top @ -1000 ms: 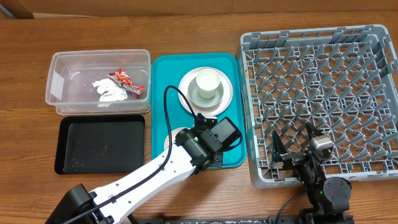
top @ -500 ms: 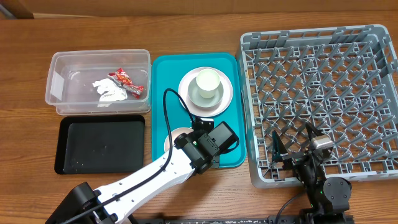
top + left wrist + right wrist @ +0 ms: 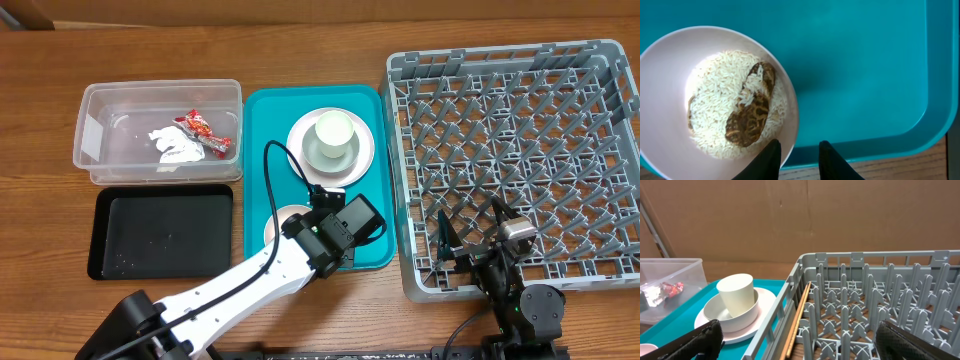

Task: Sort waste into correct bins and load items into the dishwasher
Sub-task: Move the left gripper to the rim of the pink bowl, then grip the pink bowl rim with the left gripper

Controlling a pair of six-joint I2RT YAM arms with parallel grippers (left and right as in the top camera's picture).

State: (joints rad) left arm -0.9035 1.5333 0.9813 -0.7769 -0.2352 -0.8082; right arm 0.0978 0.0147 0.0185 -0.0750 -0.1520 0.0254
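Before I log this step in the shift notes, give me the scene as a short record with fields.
bowl: on teal tray, holding rice and brown scraps
left gripper: at the bowl's rim, jaws slightly apart
right gripper: wide open, empty, at dish rack
plate: on teal tray, white cup inside grey-green bowl on it
clear tub: wrapper and napkin inside

— Surface?
— Brown wood-grain desk point(image 3: 300, 40), evenly lit, no hard shadows.
— Beyond it?
— Past my right fingers, a plain cardboard wall point(image 3: 840, 215); a slanted metal bar point(image 3: 652, 225) far left.
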